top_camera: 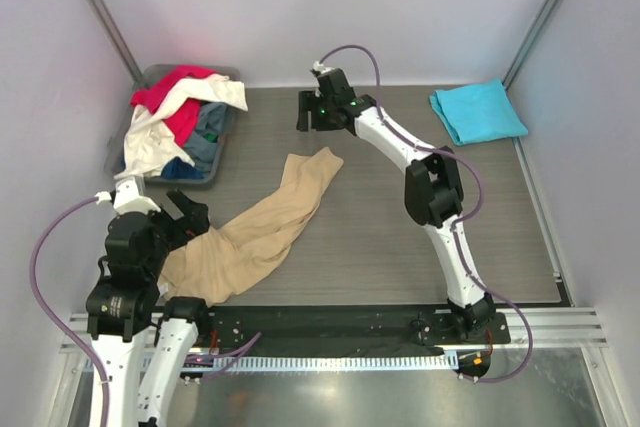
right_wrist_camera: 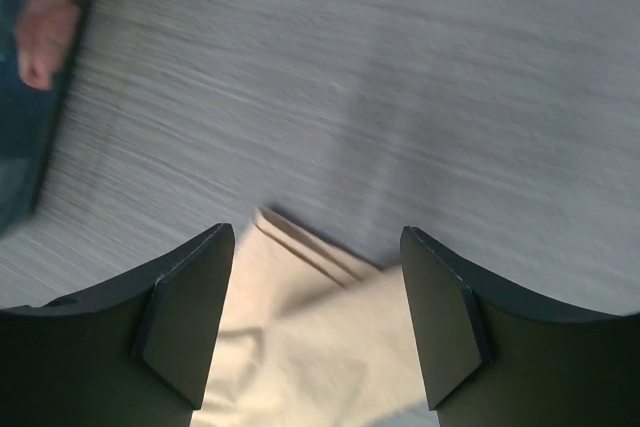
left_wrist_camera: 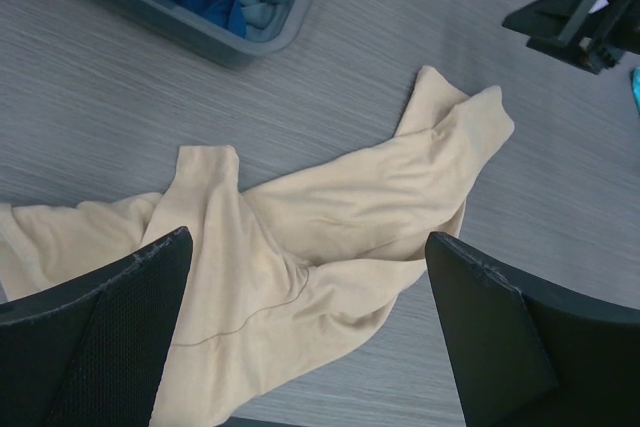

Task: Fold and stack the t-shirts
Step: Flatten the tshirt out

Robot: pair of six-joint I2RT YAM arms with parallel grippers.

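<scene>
Cloth in three places around the bin (top_camera: 190, 182). Inside the bin: red shirt (top_camera: 175, 97) heaped at its far side, white shirt (top_camera: 150, 142) draped across the red and hanging over the bin's right rim, blue shirt (top_camera: 210, 125) tucked low against its right wall.

Just off the bin's near right corner: tan shirt (top_camera: 262, 232), unfolded, stretched in a long rumpled diagonal band on the surface (top_camera: 380, 237). Bunched wide end nearer the arms than the bin; narrow end reaching out to the right of the bin, level with its near wall. Far to the right of the bin, across nearly the whole surface: turquoise shirt (top_camera: 478, 111), folded flat into a rough rectangle, lying alone.

Left pincer (top_camera: 190, 215), just nearer the arms than the bin, spread wide and gripping nothing. Poised over the bunched end of the tan shirt, a sleeve and creased folds showing between its fingers (left_wrist_camera: 100, 337) in the wrist view. Not touching the cloth.

Right pincer (top_camera: 308, 112), right of the bin and well apart from it, likewise spread wide and empty. Narrow end of the tan shirt in sight below and between its fingers (right_wrist_camera: 190, 317), bare surface beyond. Wrist view blurred, but fingers not touching the cloth.
</scene>
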